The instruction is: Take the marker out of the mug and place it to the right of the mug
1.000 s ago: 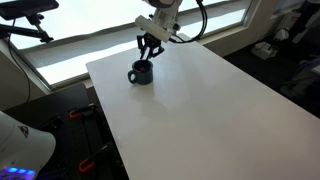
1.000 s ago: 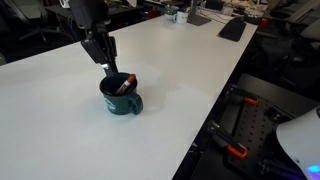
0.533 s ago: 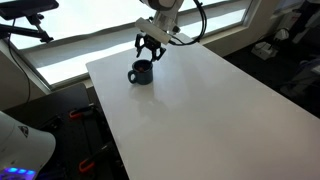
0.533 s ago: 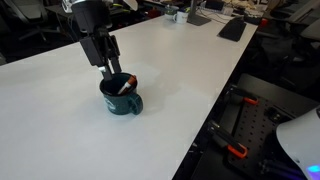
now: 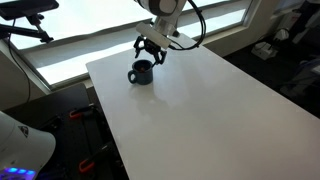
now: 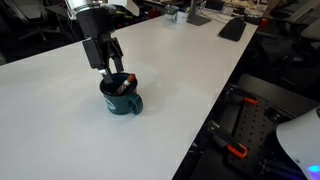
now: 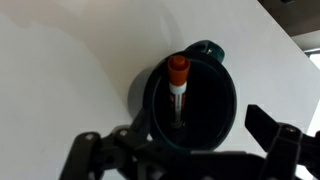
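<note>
In an exterior view, the gripper (image 5: 150, 51) hangs spread wide just above the mug (image 5: 141, 73). In an exterior view, the marker (image 6: 122, 85) lies inside the mug, directly beneath the gripper. The wrist view shows the same.

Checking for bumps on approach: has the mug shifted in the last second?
No. In both exterior views the mug keeps the same spot against the table edge, with the marker still inside.
</note>
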`<state>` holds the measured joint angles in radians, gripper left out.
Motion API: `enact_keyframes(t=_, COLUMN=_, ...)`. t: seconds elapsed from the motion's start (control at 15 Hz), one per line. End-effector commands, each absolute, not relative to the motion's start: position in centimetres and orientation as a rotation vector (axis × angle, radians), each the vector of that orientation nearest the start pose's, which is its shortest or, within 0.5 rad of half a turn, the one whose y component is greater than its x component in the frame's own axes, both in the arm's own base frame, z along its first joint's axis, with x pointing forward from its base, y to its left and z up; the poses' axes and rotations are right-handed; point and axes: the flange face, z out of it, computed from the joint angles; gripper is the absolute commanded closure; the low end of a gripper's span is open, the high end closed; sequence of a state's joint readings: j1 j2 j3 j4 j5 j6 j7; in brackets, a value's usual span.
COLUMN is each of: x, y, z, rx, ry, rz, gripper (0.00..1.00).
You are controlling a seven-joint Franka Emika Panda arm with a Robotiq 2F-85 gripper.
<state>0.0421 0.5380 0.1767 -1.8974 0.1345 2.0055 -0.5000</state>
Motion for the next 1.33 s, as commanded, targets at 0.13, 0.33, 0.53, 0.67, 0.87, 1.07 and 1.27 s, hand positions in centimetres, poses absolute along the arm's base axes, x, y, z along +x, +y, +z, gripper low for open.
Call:
enact_keyframes(t=0.13, x=56.7, y=13.13, z=19.41, rx=-2.694, ry=-0.884, rz=0.569, gripper=0.0)
enact_keyframes(t=0.33, x=56.7, y=13.04, z=19.3, rx=-2.695, ry=-0.884, rz=0.572, gripper=0.0)
enact_keyframes(t=0.53, x=56.65, y=13.04, z=19.12, rx=-2.694, ry=-0.883, rz=0.577, gripper=0.0)
enact_keyframes(t=0.67, x=56.65, y=13.04, z=19.11, rx=-2.694, ry=-0.883, rz=0.577, gripper=0.0)
enact_keyframes(t=0.87, x=56.65, y=13.04, z=19.11, rx=-2.694, ry=-0.883, rz=0.577, gripper=0.0)
enact_keyframes(t=1.07, x=56.65, y=13.04, z=19.11, rx=-2.694, ry=-0.883, rz=0.577, gripper=0.0)
enact_keyframes(t=1.27, x=56.65, y=13.04, z=19.11, rx=-2.694, ry=-0.883, rz=0.577, gripper=0.0)
